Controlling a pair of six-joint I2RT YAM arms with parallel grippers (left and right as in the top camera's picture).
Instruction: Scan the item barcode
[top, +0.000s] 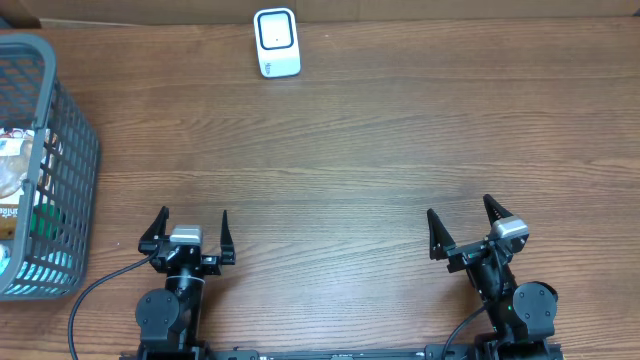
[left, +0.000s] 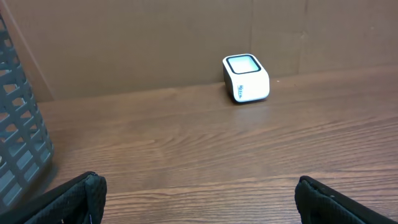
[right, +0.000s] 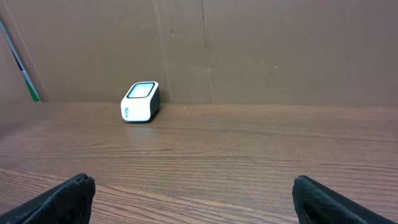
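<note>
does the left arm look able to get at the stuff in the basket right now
Probably yes. The open-topped basket stands just beside the left gripper, with nothing between them, and its jaws are wide open and empty. It would likely have to come in over the mesh wall.

Soft, even light falls on my brown wooden worktop (left: 186, 137), with a pale shine on it. Shadows are faint. Up close, the black tips of my left pincer (left: 199, 190) look blurry.
</note>
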